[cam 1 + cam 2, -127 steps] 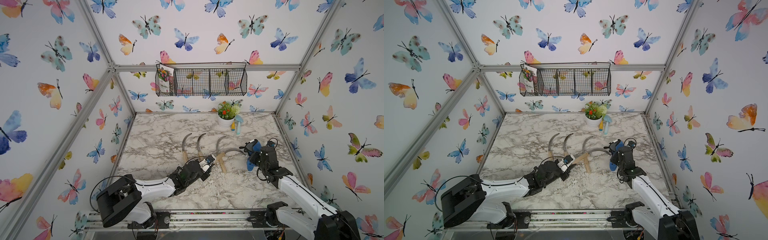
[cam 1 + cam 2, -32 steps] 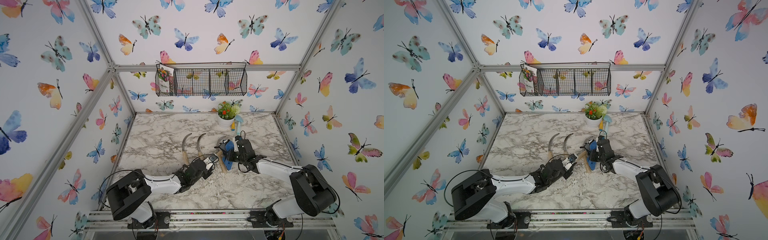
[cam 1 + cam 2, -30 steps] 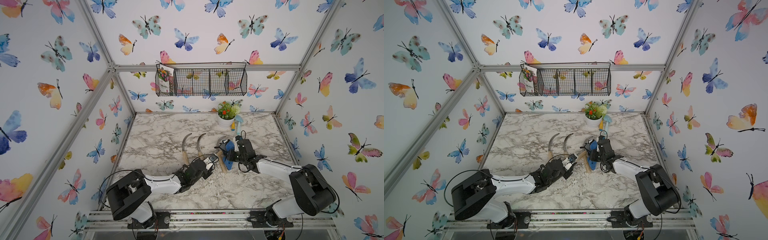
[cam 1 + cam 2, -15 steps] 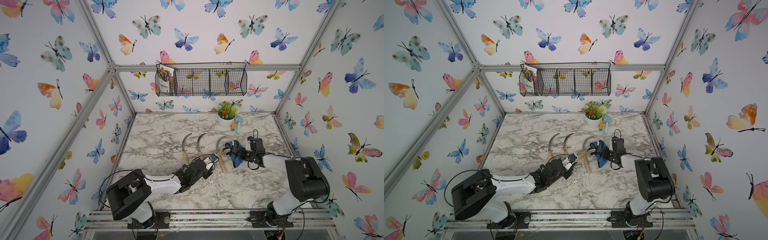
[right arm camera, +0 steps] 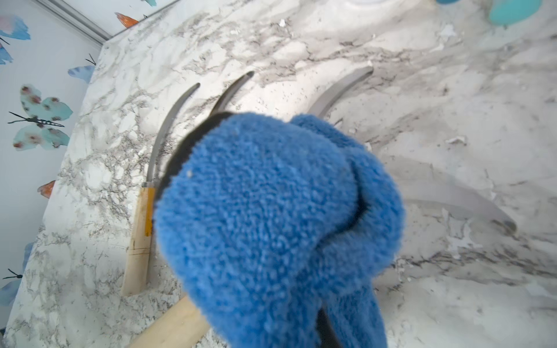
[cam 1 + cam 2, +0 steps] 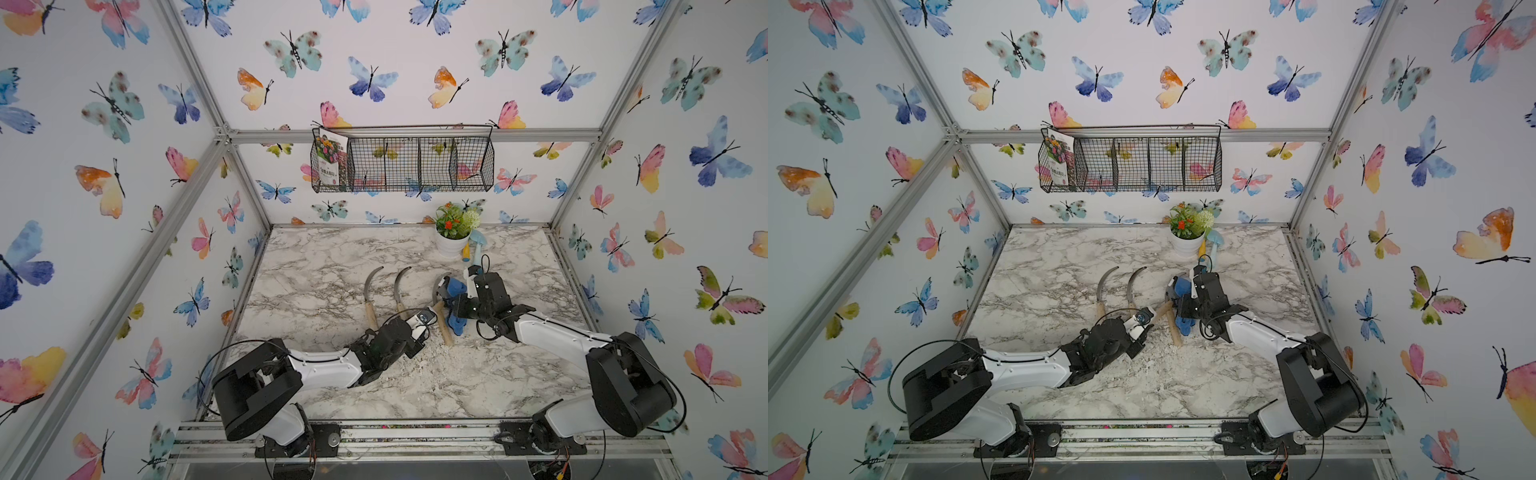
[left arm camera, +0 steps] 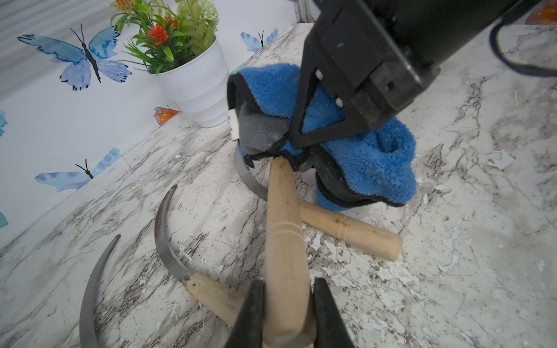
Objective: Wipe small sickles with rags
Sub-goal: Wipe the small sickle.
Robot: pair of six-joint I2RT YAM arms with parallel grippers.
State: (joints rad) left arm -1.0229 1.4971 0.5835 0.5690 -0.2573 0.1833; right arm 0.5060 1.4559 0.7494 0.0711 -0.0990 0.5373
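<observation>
Left tool (image 7: pixel 287 290) is clamped on the pale wooden handle of 1 curved grey-bladed sickle (image 7: pixel 283 229); right tool (image 7: pixel 300 143) pinches the thick blue terry rag (image 7: pixel 367 156) bunched over its blade base. 3 other sickles (image 7: pixel 349 230) lie on the marble bench (image 6: pixel 332 257).

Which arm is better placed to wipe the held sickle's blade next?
Right: the right gripper holds the rag at the blade end of the sickle; the left gripper only clamps its handle.
</observation>
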